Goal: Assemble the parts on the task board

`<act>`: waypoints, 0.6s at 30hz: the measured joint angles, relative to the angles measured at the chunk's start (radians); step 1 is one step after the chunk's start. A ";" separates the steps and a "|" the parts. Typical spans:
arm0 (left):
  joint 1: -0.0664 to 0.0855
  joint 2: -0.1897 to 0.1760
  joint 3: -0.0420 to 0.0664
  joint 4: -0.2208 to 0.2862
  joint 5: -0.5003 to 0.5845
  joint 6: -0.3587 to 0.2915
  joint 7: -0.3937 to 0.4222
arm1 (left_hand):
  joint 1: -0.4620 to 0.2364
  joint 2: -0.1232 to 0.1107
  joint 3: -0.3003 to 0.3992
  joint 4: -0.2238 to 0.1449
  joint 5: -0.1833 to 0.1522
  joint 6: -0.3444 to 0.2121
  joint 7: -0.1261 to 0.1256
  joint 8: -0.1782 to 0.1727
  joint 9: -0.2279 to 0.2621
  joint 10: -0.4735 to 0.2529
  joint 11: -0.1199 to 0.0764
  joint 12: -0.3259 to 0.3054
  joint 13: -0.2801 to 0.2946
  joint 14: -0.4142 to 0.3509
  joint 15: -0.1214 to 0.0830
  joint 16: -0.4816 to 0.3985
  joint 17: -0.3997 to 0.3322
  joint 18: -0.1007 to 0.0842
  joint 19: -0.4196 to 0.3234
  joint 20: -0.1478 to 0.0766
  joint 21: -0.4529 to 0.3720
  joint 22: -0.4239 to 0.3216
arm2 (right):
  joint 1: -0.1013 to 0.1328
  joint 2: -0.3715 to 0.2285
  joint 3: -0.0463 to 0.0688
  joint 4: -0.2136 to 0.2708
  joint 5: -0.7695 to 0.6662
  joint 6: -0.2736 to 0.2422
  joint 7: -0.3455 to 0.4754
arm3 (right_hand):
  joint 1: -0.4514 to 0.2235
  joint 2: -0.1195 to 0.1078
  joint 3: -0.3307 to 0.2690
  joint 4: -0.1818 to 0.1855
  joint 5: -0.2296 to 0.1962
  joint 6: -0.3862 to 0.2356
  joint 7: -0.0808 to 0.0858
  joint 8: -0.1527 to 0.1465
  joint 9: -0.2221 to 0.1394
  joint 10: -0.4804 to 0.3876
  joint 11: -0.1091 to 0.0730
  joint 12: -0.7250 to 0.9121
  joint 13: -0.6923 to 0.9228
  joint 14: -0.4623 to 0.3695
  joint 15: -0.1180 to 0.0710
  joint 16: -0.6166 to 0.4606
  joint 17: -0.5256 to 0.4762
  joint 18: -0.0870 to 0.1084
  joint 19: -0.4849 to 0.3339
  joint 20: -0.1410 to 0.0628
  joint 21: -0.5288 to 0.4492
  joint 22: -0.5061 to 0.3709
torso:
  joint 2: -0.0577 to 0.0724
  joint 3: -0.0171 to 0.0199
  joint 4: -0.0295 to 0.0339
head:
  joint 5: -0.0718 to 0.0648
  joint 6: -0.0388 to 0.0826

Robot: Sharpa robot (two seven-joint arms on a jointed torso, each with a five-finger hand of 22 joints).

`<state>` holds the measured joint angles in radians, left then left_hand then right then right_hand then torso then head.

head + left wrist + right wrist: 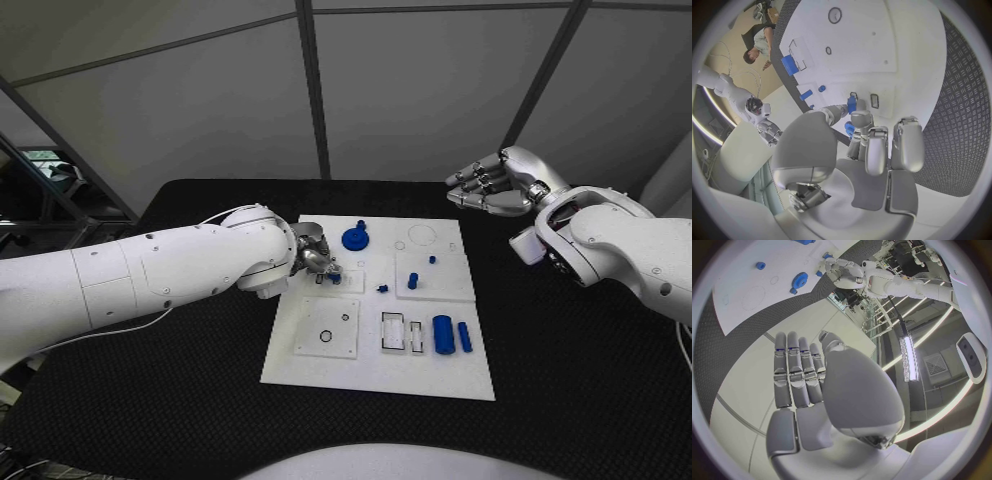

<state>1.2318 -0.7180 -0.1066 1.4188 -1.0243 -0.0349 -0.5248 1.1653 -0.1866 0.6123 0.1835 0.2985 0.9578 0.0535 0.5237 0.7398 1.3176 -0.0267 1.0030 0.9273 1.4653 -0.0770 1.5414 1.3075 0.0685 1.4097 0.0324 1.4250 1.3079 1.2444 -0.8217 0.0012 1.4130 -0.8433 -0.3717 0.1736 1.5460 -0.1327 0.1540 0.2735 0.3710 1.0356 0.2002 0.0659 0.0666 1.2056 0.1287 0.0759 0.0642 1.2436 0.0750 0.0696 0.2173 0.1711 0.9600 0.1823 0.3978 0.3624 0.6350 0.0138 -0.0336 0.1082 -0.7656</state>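
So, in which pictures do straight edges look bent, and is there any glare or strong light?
In the left wrist view the task board edge curves strongly, from fisheye distortion; in the right wrist view it bends too, and a bright lamp strip glares beside the right robot hand. In the head view the board edges stay straight, evenly lit, no glare.

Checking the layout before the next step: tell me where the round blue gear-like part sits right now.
In the head view the round blue part lies near the far edge of the task board, just beyond the left hand.
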 measured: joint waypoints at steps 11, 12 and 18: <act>-0.001 0.009 0.001 -0.007 -0.023 0.029 -0.001 | 0.000 0.000 -0.001 -0.003 0.000 0.000 0.000 0.004 0.000 0.000 0.000 -0.007 -0.008 0.000 0.000 0.000 0.000 0.000 0.000 0.000 0.000 0.000 | 0.000 0.002 0.000 -0.001 0.000 0.001 0.000 | 0.000 0.000 0.000 0.000 0.000 0.000 0.000 0.000 0.000 0.000 0.000 0.000 0.000 0.000 0.000 0.000 0.000 0.000 0.000 0.000 0.000 0.000 | 0.000 0.0000 0.0001 | 0.001 -0.002; -0.001 0.010 0.001 -0.007 -0.024 0.031 -0.001 | 0.000 0.000 -0.001 -0.003 0.000 0.000 0.000 0.004 0.000 0.000 0.000 -0.010 -0.009 0.000 0.000 0.000 0.000 0.000 0.000 0.000 0.000 0.000 | 0.000 0.002 0.000 -0.001 0.000 0.002 0.000 | 0.000 0.000 0.000 0.000 0.000 0.000 0.000 0.000 0.000 0.000 0.000 0.000 0.000 0.000 0.000 0.000 0.000 0.000 0.000 0.000 0.000 0.000 | 0.000 0.0001 0.0001 | 0.001 -0.002; -0.001 0.012 0.002 -0.010 -0.034 0.038 -0.001 | 0.000 0.000 -0.001 -0.003 -0.001 0.000 0.000 0.004 0.000 0.000 0.000 -0.012 -0.010 0.000 0.000 0.000 0.000 0.000 0.000 0.000 0.000 0.000 | 0.000 0.003 0.000 -0.001 0.000 0.003 0.000 | 0.000 0.000 0.002 0.002 0.000 0.000 0.000 0.000 0.000 0.000 0.000 0.000 0.000 0.000 0.000 0.000 0.000 0.000 0.000 0.000 0.000 -0.001 | 0.000 0.0001 0.0002 | 0.001 -0.004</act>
<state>1.2313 -0.7056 -0.1050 1.4090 -1.0585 0.0031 -0.5258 1.1652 -0.1866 0.6113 0.1803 0.2975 0.9578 0.0535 0.5278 0.7396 1.3176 -0.0264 0.9913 0.9174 1.4653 -0.0768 1.5414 1.3075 0.0685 1.4097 0.0325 1.4250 1.3077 1.2442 -0.8190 0.0012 1.4115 -0.8433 -0.3692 0.1731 1.5460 -0.1327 0.1557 0.2752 0.3710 1.0356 0.2002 0.0658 0.0666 1.2057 0.1287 0.0759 0.0642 1.2436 0.0750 0.0696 0.2172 0.1711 0.9599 0.1823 0.3978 0.3615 0.6350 0.0139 -0.0334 0.1095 -0.7692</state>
